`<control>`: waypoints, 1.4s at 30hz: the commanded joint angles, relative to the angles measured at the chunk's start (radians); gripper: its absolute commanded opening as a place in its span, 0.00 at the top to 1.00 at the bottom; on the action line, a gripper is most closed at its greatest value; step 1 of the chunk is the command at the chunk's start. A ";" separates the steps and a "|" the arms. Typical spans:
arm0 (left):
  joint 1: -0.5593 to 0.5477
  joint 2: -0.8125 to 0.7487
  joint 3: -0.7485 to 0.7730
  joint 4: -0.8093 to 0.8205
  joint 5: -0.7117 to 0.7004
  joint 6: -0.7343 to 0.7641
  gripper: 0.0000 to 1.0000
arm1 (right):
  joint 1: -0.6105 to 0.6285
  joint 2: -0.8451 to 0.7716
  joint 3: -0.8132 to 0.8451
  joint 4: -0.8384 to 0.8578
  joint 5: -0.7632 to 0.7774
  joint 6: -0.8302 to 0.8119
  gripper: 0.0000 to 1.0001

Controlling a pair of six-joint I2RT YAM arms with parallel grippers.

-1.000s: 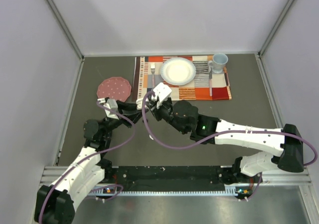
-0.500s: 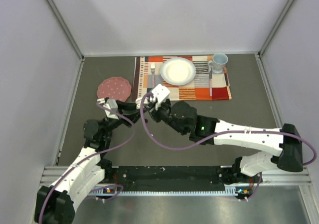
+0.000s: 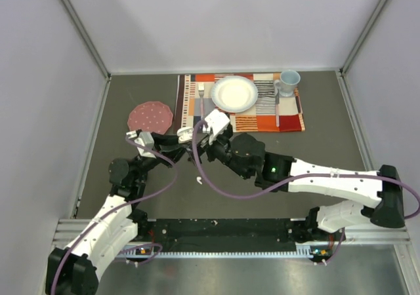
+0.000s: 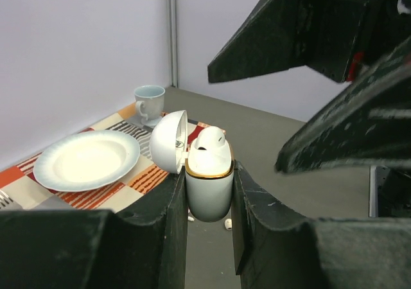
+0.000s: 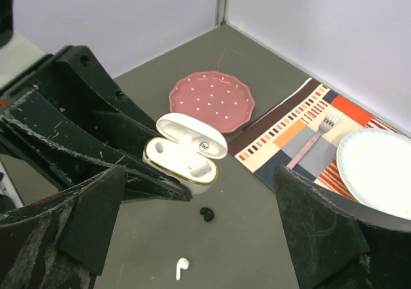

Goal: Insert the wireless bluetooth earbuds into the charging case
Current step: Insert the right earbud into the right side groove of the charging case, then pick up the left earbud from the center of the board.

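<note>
Across the counter (image 3: 315, 144) the job looks only just begun: no bud is in and at least three lie loose.

Your right gripper (image 5: 202, 192) is spread wide and holds nothing. Its fingers hang to either side of the case without touching it.

Your left gripper (image 4: 209, 196) is pressed in on the charging case (image 4: 209, 186), pinching its white body on both sides. It holds the case upright above the counter, just in front of the placemat (image 3: 289, 118), with the lid tipped back.

No earbud sits in the case. Both sockets look empty from the right wrist view.

Below the case, a black earbud (image 5: 205, 213) lies on the counter, and a white earbud (image 5: 182, 268) lies a little nearer the arms, apart from it. One more white bud can be made out in these views, so you still have most of the task ahead.
</note>
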 commanded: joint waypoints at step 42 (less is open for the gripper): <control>0.073 -0.395 -0.029 -0.209 -0.329 0.140 1.00 | -0.303 0.340 0.067 -0.507 -0.419 0.692 0.33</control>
